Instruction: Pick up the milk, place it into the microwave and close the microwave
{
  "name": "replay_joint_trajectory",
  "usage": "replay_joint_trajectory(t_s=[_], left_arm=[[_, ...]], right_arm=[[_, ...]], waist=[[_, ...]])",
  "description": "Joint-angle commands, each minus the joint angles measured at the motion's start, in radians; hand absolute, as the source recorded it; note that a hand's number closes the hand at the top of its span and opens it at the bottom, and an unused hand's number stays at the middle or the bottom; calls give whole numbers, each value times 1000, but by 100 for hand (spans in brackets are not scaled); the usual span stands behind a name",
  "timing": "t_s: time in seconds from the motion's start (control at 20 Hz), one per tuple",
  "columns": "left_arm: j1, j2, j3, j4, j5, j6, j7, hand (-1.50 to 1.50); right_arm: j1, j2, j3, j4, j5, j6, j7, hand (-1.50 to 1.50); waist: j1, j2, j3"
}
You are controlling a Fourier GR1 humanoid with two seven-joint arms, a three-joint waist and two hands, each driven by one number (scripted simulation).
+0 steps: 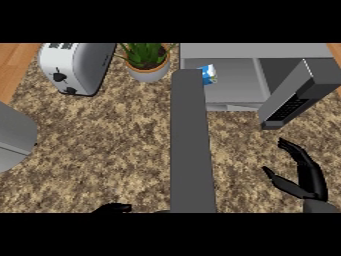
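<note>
The milk carton [209, 74] stands inside the microwave [236, 82], partly hidden behind the open door; neither hand holds it. The right hand [302, 175] rests with relaxed fingers, just below the microwave's control panel, right of the wide-open door [298, 95]. The carton likely handles light, stiff, and easily tipped; gripping its flat sides at mid-height seems safest.

Single head view looking steeply down onto the counter [114, 145]
</note>
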State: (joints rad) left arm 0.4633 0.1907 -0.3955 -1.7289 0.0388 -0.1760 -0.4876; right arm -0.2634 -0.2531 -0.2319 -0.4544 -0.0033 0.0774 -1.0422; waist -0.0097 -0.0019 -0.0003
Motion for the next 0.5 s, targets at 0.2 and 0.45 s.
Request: replay_joint_trajectory(t_s=[0.2, 0.45], left_arm=[[-224, -133, -70, 123, -78, 47, 149, 150], [-310, -185, -13, 230, -172, 165, 123, 150]], right_arm=[[139, -99, -48, -75, -91, 191, -66, -150], [199, -143, -66, -150, -133, 204, -20, -150]], waist=[[-2, 3, 1], [-1, 2, 0]])
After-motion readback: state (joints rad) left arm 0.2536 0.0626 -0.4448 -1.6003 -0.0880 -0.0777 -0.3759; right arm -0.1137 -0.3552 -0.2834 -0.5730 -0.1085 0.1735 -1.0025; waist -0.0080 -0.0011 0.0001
